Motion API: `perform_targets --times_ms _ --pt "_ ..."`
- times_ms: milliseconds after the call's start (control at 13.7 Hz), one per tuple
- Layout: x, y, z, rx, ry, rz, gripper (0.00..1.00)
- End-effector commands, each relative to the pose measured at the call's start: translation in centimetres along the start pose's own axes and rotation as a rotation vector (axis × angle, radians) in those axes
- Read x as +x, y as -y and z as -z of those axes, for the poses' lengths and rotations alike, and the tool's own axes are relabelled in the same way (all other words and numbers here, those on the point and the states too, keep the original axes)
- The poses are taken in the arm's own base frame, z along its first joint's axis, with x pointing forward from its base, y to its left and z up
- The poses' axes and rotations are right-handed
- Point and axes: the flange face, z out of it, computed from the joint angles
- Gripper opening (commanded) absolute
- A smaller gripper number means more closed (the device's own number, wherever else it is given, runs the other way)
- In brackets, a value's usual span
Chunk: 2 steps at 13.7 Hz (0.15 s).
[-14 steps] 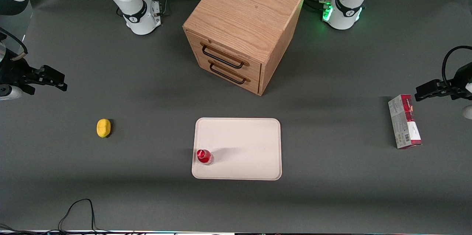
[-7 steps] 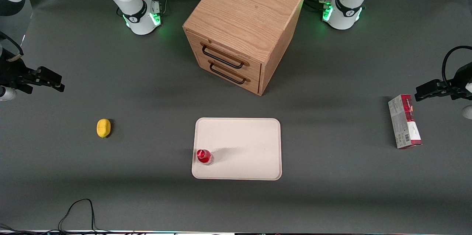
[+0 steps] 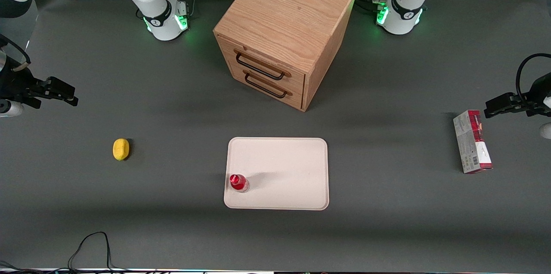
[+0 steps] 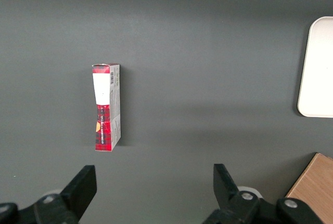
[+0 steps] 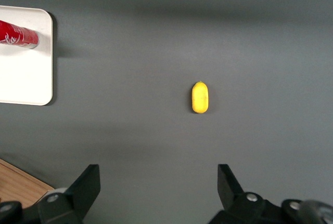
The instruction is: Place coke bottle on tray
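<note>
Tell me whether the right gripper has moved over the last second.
Yes, slightly. The gripper, open and empty toward the working arm's end of the table, drew back from the yellow object, then returned to nearly where it began.

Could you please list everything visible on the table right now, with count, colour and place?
coke bottle: one, red, upright on the tray, in the corner nearest the front camera toward the working arm's end.
tray: one, cream-white, mid-table, in front of the drawer cabinet.
drawer cabinet: one, light wood, two dark handles, between the arm bases.
yellow object: one, small, toward the working arm's end.
carton: one, red, white and grey, lying toward the parked arm's end.
cable: one, black, at the table edge nearest the camera.
claw: one, black, open, empty, above the table at the working arm's end.
</note>
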Motion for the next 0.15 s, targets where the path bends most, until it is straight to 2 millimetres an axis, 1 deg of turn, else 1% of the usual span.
perform_targets --times_ms 0,73 --pt "-0.81 -0.08 0.11 -0.004 0.003 -0.024 1.0" --pt "-0.76 -0.08 0.04 -0.004 0.003 -0.024 1.0"
